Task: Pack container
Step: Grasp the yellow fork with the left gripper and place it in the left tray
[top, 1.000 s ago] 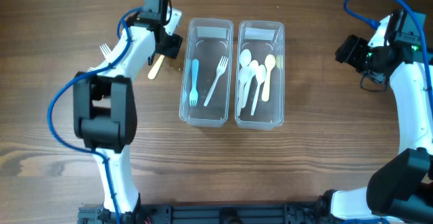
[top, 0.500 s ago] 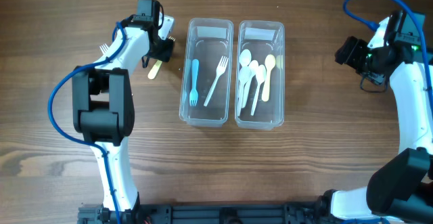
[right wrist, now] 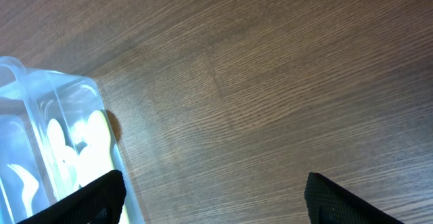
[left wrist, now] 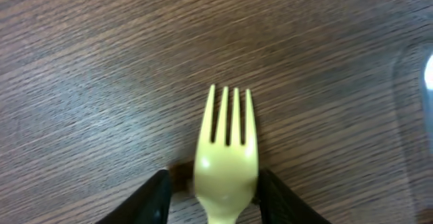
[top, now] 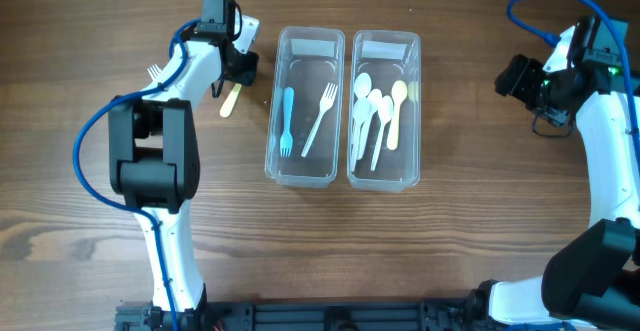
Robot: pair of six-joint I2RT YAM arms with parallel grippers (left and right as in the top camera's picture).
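The left claw (top: 238, 69) is low over the tabletop (top: 450, 241), just left of the two clear containers, and its jaws stand apart around the head of a yellow fork (left wrist: 226, 160). In the left wrist view the fork lies flat on the wood, tines pointing away from the camera, with a black finger (left wrist: 154, 198) on each side. The right one seems to touch the fork's edge, while the left one stands off by a thin gap. From overhead the fork's handle sticks out below the claw, angled down and to the left.

A white fork (top: 155, 73) lies further left, partly hidden by the left arm.

The left container (top: 300, 174) holds a blue fork (top: 286, 121) and a pale fork (top: 320, 119), side by side with tines toward the near end. The right container (top: 385, 176), touching or just beside it, holds several white spoons (top: 365, 106) and one pale yellow spoon (top: 397, 111).

The right claw (top: 514, 74) hangs well to the right of both containers — its fingers (right wrist: 101, 197) spread wide, nothing between them.
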